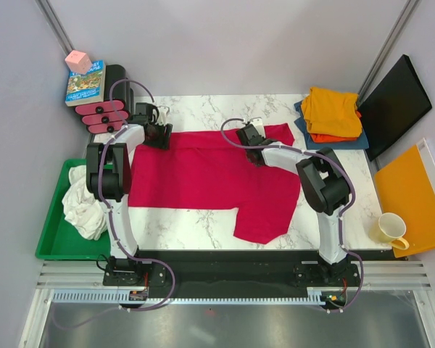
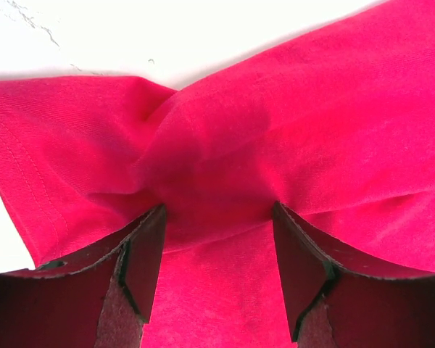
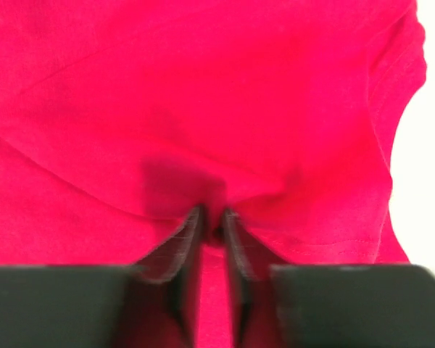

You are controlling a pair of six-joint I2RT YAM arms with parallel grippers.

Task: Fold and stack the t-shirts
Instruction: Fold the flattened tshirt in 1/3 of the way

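Top view: we count five t-shirts. One crimson t-shirt [image 1: 203, 181] lies spread mid-bench [image 1: 181, 221]. Three are stacked at 2 o'clock: yellow-orange t-shirt [image 1: 332, 109] on top, orange t-shirt [image 1: 332, 137] under it, blue t-shirt [image 1: 302, 125] at the bottom. One white t-shirt [image 1: 83, 203] is crumpled in the green tray [image 1: 51, 243] at 9 o'clock. Two arms: left gripper [image 1: 158, 135] at the crimson shirt's 11 o'clock corner, right gripper [image 1: 248, 136] at its far edge, 12 o'clock.

Left wrist: jaws roughly half apart, puckered crimson cloth lying beneath and between them, not gripped.

Right wrist: jaws narrow, nearly together, pinching a thin crimson fold.
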